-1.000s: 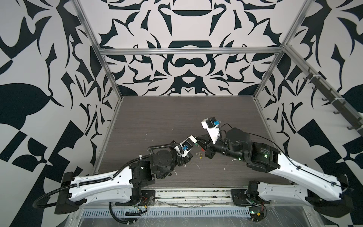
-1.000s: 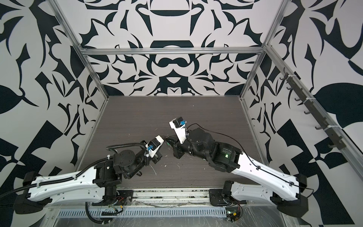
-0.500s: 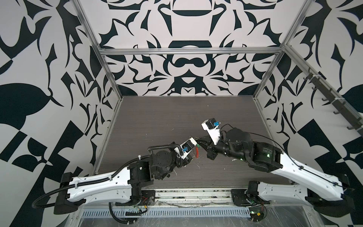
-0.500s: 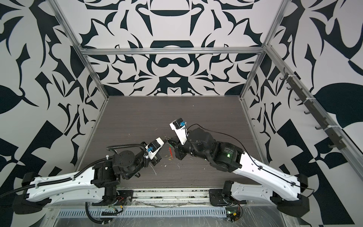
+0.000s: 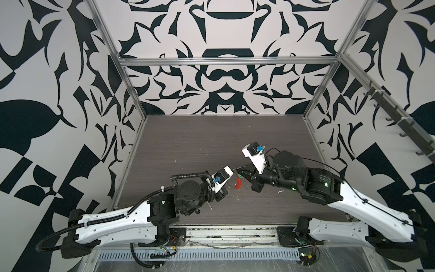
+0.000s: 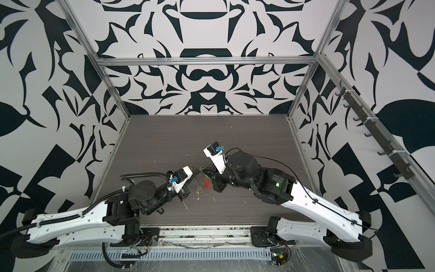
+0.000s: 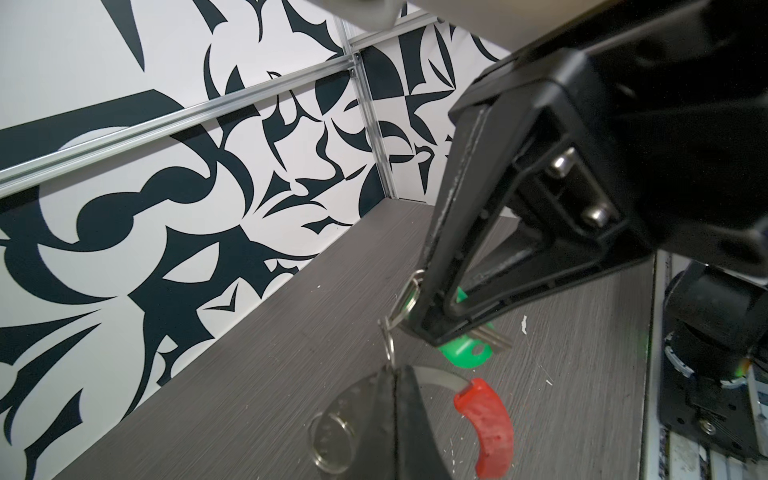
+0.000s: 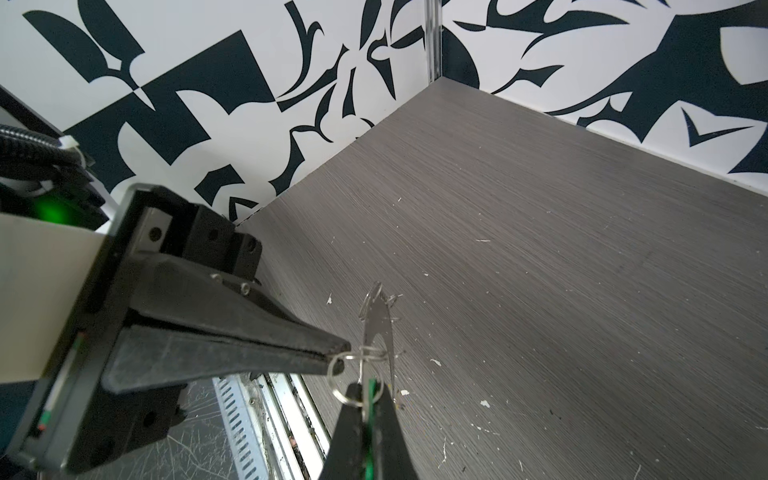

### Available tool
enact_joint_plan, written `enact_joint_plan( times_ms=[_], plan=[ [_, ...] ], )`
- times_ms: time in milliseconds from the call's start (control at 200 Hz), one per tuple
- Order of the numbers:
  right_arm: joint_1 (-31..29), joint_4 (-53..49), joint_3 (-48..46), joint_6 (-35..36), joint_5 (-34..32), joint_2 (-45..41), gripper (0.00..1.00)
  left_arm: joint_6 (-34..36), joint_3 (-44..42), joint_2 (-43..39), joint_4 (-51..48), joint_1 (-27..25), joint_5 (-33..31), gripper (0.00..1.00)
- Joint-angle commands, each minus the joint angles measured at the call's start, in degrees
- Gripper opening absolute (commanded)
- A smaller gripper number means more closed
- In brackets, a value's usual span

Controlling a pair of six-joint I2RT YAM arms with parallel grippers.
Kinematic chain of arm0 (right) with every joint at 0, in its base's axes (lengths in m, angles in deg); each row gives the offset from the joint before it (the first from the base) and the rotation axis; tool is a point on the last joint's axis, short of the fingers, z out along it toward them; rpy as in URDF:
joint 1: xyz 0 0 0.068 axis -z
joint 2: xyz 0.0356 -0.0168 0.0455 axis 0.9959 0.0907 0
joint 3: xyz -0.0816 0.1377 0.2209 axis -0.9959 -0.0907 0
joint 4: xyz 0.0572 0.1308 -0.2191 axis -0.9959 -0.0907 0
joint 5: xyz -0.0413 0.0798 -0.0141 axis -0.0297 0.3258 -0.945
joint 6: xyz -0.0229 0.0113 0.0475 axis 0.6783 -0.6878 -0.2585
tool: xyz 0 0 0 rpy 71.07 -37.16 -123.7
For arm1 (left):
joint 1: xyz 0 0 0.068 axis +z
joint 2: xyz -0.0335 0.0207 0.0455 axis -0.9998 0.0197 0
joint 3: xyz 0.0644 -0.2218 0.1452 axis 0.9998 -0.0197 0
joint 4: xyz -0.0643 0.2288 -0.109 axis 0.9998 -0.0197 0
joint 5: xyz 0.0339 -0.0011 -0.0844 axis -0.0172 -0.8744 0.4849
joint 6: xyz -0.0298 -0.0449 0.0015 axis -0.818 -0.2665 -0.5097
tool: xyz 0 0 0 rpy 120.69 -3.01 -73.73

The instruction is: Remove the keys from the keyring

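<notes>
Work looks to be at the pull-apart step. The left gripper [image 8: 343, 352] is pinched tight on thin metal of the keyring [image 7: 486, 424], near its red curved part. The right gripper [image 7: 419, 328] is squeezed tight on the green key [image 7: 465, 353] and a small ring beside it. The two tips are almost touching, high over the worktop [image 5: 211, 141], near its front middle. A flat metal tag [image 7: 353, 399] sits by the left gripper too.

A small yellowish thing [image 6: 199, 191] hangs from the keyring just beside them. It may be the yellow key, still on, but it is too small to be sure.

I think the next move is for the right gripper to slide the green key along and off, while the left gripper holds the keyring firm. That calls for a slow pull, since the little rings could snag or twist.

Room is good. The worktop is mostly bare toward the back, and the walls are well apart from both arms. The front edge is near, so pulling toward the back or the sides looks safer.
</notes>
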Motion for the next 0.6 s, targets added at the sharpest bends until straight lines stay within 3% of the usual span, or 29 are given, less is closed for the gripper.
enact_joint_plan(
  times_ms=[0, 595],
  plan=[
    [1.3, 1.1, 2.1, 0.8, -1.4, -1.6, 0.0, -2.1, 0.9, -2.8, -0.1, 0.1, 1.1, 0.0],
    [3.7, 2.7, -1.1, -0.1, 0.9, -3.8, 0.0, -3.8, 2.0, -5.1, -2.6, 0.1, 7.1, 0.0]
  ],
)
